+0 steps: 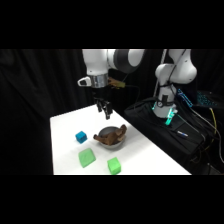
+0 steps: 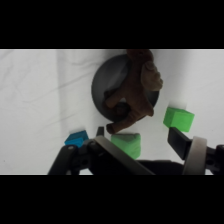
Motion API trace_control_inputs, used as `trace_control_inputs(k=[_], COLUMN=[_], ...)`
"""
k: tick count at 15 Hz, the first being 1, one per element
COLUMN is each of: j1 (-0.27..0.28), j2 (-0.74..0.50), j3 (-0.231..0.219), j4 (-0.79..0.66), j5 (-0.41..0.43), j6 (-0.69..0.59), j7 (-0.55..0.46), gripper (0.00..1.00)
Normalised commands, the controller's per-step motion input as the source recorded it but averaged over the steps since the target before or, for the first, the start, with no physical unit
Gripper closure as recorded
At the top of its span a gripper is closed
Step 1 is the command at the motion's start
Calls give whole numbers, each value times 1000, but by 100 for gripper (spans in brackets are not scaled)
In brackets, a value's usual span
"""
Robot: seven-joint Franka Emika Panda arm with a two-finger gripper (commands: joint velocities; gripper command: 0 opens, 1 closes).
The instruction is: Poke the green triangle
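Observation:
The green triangle is the larger, flatter light-green block lying near the table's front, left of the middle. In the wrist view the green triangle shows between the fingers, its lower part hidden by the black linkage. My gripper hangs in the air above the table, behind the bowl and well away from the triangle. In the wrist view the gripper is open, with nothing held between its fingers.
A dark bowl holding a brown plush toy stands mid-table, right of a small blue cube. A smaller, chunkier green block lies near the front edge. A black-covered stand with a second robot arm on it sits to the right of the table.

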Motion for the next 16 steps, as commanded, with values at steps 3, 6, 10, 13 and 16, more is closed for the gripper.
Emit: trace_control_inputs(k=[3, 6, 10, 13, 16], j1=[10, 33, 34, 7, 10], j2=[3, 192, 412, 588, 584], j3=[46, 56, 29, -6, -16], j4=[77, 436, 715, 865, 827], j5=[-36, 11, -23, -39, -53], j6=[24, -145, -251, -287, -265], j7=[120, 146, 132, 85, 72], gripper=[0, 0, 0, 0, 0])
